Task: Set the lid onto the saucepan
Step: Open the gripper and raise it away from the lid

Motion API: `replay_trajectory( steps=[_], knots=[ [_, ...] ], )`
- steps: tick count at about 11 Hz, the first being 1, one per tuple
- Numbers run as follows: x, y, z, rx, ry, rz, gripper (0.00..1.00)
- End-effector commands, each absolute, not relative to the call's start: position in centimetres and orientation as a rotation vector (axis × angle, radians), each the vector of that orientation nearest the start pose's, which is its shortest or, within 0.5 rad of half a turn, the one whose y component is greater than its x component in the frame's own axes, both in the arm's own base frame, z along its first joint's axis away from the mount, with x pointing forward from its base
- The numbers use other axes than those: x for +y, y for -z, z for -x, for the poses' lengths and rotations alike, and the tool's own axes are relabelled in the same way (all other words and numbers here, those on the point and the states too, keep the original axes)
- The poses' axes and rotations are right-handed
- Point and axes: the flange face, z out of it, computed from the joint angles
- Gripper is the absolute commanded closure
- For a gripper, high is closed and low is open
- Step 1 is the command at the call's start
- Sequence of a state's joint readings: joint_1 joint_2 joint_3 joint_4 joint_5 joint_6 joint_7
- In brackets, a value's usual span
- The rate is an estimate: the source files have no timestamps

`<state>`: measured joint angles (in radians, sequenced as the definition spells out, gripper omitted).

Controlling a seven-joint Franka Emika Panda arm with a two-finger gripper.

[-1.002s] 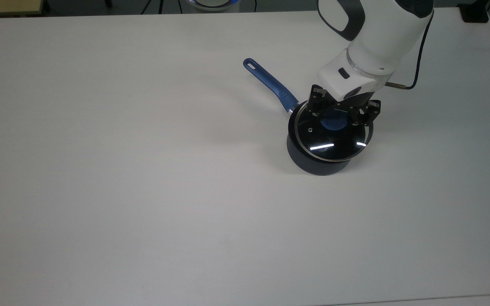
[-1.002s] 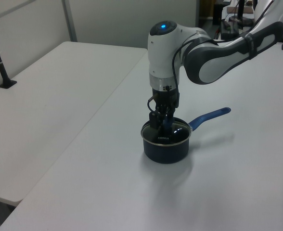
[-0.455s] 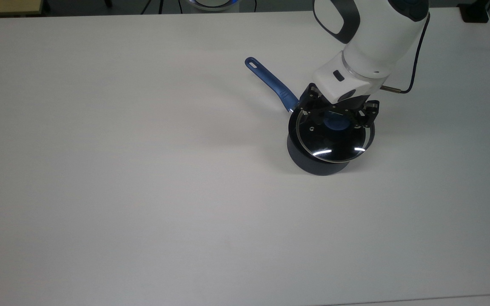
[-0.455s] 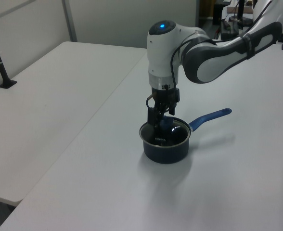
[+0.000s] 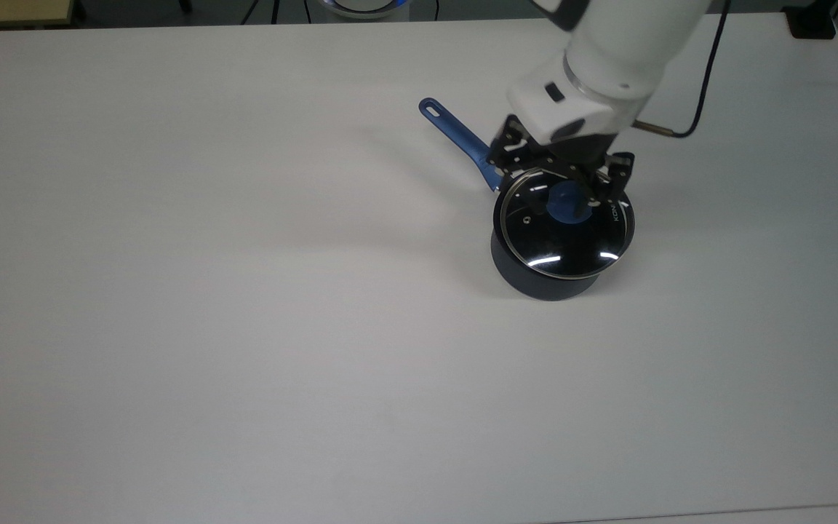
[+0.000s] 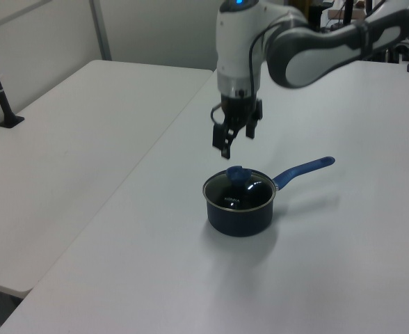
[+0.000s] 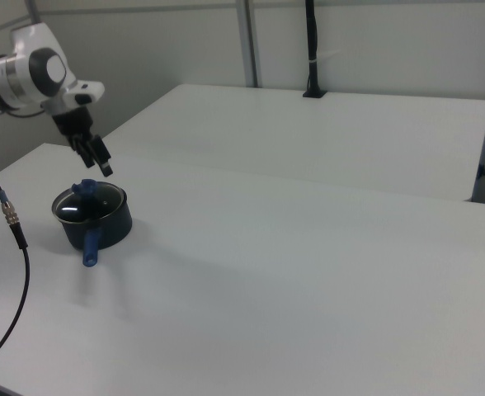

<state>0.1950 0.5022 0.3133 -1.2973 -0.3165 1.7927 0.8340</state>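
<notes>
My two-finger gripper: open, empty; left view shows it clear above the blue knob, top view overlaps them. Round glass steel-rimmed lid: seated on the dark navy saucepan. White table: beneath.

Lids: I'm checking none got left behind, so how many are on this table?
1. The lid sits on the saucepan, below the raised, open gripper.
</notes>
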Motion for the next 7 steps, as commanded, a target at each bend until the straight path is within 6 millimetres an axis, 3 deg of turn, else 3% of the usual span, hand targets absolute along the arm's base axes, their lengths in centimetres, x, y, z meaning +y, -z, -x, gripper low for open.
replay_trajectory(
  steps=[1, 2, 4, 7],
  knots=[
    [22.4, -53.4, -62.6, 0.654, 0.111, 3.200, 0.00],
    [19.9, -55.8, -61.6, 0.674, 0.071, 3.203, 0.00],
    [14.4, -59.8, -58.3, 0.523, -0.069, 3.222, 0.00],
    [5.5, -63.9, -54.9, 0.432, -0.073, 3.167, 0.00]
  ],
)
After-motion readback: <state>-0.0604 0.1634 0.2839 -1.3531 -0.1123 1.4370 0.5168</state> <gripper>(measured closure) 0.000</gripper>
